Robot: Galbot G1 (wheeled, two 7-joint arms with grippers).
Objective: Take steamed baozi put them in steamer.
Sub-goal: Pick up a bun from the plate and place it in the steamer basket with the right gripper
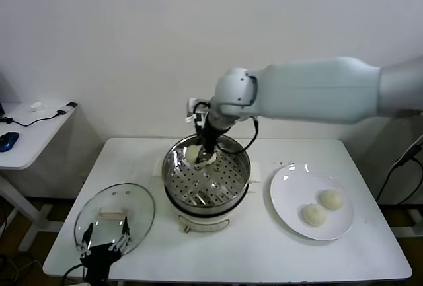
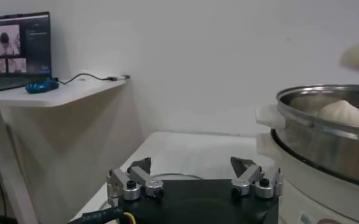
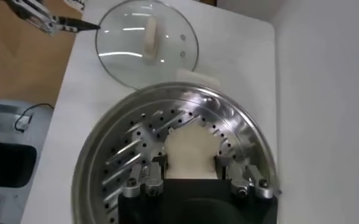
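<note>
Parked low, left hand (image 1: 104, 240) gapes wide; right hand (image 3: 191, 165) grips round baozi (image 3: 190, 152) over steamer (image 3: 106, 159).

Steamer (image 1: 207, 187): middle of the table (image 1: 264, 253), nearer its far edge.
Right gripper (image 1: 204, 154): above the steamer's far part, fingers closed on a baozi (image 1: 196, 155).
Plate (image 1: 291, 187): right side of table, carrying two baozi (image 1: 322, 207).
Glass lid (image 1: 115, 212): near-left corner.
Left gripper (image 1: 104, 245): at the near-left edge, fingers spread.

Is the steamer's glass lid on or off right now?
Off. The glass lid lies flat on the table, left of the open steamer, near the left gripper.
</note>
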